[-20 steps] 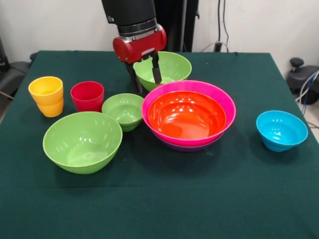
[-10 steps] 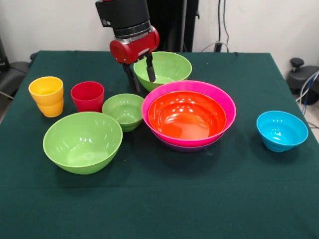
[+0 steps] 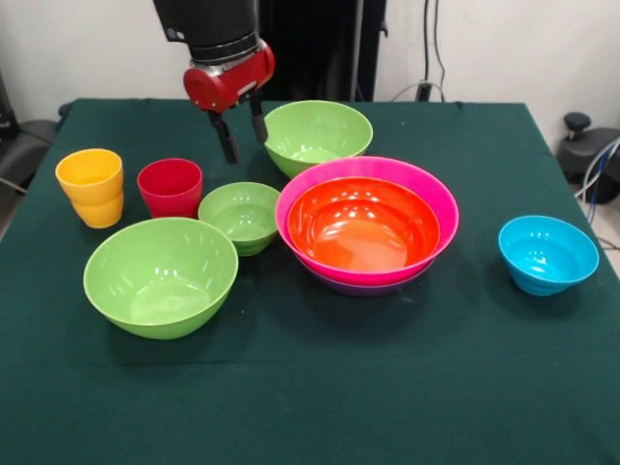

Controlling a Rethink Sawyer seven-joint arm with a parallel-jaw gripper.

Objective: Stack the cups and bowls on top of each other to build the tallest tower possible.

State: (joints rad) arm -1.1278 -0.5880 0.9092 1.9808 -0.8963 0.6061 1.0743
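- Nearest to my camera I see a large lime green glossy plastic bowl [image 3: 160, 275], upright and empty on the dark green tablecloth [image 3: 310, 387].
- To its right sits the tower [image 3: 366, 225]: a wide orange plastic bowl [image 3: 362, 228] nested inside a large hot pink bowl [image 3: 426, 194], with a sliver of purple bowl [image 3: 360, 286] visible beneath both.
- A small sky blue plastic bowl [image 3: 547, 253] stands alone at the right, well apart from the tower.
- A small lime green bowl [image 3: 239, 216] sits between the near green bowl and the tower, just beside the pink rim.
- A red ribbed plastic cup [image 3: 170, 186] stands upright left of that small bowl; a yellow cup [image 3: 90, 186] stands further left, seated in an orange cup whose lower body shows beneath it.
- A second large lime green bowl [image 3: 318, 136] rests behind the tower.
- The red and black gripper [image 3: 241, 132] hangs above the cloth just left of that far bowl, its two dark fingers [image 3: 226, 141] parted and holding nothing.
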